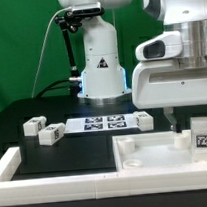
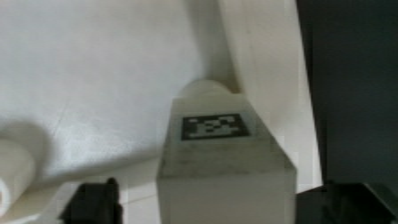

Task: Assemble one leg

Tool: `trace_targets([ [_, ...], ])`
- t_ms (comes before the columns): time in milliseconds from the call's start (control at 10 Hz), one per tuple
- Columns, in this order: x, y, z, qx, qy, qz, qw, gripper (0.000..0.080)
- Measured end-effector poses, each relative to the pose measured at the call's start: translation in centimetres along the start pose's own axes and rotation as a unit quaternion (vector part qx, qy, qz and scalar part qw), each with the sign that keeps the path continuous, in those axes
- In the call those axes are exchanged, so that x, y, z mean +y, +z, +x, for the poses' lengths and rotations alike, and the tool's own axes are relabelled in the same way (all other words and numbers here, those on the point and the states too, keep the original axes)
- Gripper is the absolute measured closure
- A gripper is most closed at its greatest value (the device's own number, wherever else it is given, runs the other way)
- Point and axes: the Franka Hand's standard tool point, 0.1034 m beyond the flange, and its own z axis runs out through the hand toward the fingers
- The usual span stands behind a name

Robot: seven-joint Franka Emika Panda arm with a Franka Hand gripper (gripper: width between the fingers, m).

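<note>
A leg (image 2: 221,150), a white block with a square tag on its face, lies between my two fingers over the white rimmed tray-like part (image 2: 89,80). My gripper (image 2: 217,202) is open: a narrow gap shows on each side between the leg and the dark fingers (image 2: 96,202). In the exterior view my gripper (image 1: 175,123) hangs over the tray part (image 1: 145,155) at the right, with that leg (image 1: 180,138) just under it. A round white socket stands right beside it.
The marker board (image 1: 98,123) lies mid-table. Two legs (image 1: 34,124) (image 1: 51,135) lie at the exterior view's left and one (image 1: 143,120) at the board's right end. A white rim (image 1: 14,168) borders the front. The arm's base (image 1: 99,62) stands behind.
</note>
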Motion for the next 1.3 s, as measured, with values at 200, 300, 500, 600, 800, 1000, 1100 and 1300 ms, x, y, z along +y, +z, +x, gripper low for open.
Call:
trace_targets([
  [200, 0.02, 0.0, 0.01, 0.0, 0.0, 0.0, 1.0, 0.051],
  [300, 0.02, 0.0, 0.01, 0.0, 0.0, 0.0, 1.0, 0.051],
  [500, 0.04, 0.0, 0.01, 0.0, 0.02, 0.0, 1.0, 0.0509],
  [600, 0.11, 0.0, 0.07, 0.001, 0.029, 0.001, 1.0, 0.0509],
  [800, 0.32, 0.0, 0.13, 0.006, 0.156, 0.007, 0.988, 0.0509],
  [1000, 0.47, -0.01, 0.03, 0.013, 0.236, 0.015, 0.972, 0.0509],
  [1100, 0.53, -0.01, -0.03, 0.013, 0.283, 0.019, 0.959, 0.0508],
  [1300, 0.62, -0.03, -0.1, 0.013, 0.392, 0.022, 0.92, 0.0508],
])
